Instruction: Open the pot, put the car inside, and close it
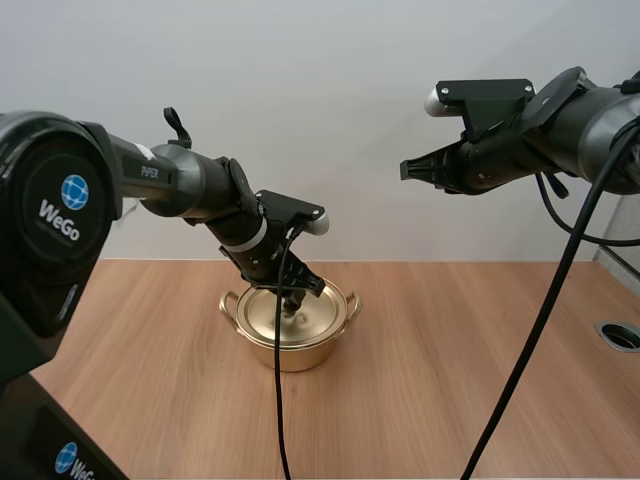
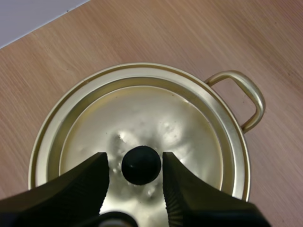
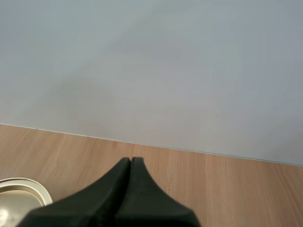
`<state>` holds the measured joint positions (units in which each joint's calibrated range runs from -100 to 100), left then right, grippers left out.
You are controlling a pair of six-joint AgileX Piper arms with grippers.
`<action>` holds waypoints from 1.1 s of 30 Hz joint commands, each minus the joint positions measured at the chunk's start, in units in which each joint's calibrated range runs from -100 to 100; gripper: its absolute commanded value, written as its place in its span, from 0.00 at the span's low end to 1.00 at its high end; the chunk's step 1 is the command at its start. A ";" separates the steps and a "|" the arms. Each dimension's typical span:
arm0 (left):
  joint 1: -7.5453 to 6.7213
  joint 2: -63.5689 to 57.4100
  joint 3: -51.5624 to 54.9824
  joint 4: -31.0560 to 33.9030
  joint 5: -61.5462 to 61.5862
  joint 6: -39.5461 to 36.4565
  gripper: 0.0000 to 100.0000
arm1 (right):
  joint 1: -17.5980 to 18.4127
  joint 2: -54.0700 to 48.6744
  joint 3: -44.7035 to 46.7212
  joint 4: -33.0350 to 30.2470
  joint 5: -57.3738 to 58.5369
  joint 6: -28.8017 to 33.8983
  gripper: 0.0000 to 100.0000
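Gold pot (image 1: 290, 345) sits on the wooden bench (image 1: 450, 370), left of the middle and toward the back wall. Lid (image 2: 142, 113) is on, seated flat inside the rim. A looped side handle (image 2: 246, 97) sticks out from the pot wall on each side; the high view shows both.

Left arm (image 1: 200, 185) reaches down and forward over the pot. Left jaws are directly above the lid's centre, parted to a middling width. The two black fingers (image 2: 90, 184) stand on either side of the round black knob (image 2: 141, 164), ribbed inner faces turned toward it. One finger shows a clear gap to the knob. The other is just beside it, and contact there cannot be told. Nothing is gripped.

Right arm (image 1: 560, 130) is held high above the bench, well apart from the pot, and points across toward the left arm's side. Right jaws are pressed together into a single dark wedge, with nothing between them. From the right wrist view, an edge of the gold lid shows beyond the fingertips, with bare bench and wall past it.
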<state>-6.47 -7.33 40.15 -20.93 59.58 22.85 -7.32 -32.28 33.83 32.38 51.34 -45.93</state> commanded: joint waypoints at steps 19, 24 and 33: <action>-0.02 -33.81 -11.88 -0.33 4.03 -2.81 0.00 | 0.03 -11.15 0.00 14.85 12.06 -10.46 0.00; -0.02 -43.60 -11.56 -1.33 4.68 -8.06 0.00 | 0.03 -20.41 0.34 16.26 17.57 -11.46 0.00; -0.02 -62.79 7.39 -0.64 -10.95 -8.30 0.00 | 0.03 -39.17 12.12 16.99 16.20 -11.46 0.00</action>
<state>-6.47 -60.78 39.83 -21.70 56.02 14.50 -7.32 -65.00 42.79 49.35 68.28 -57.38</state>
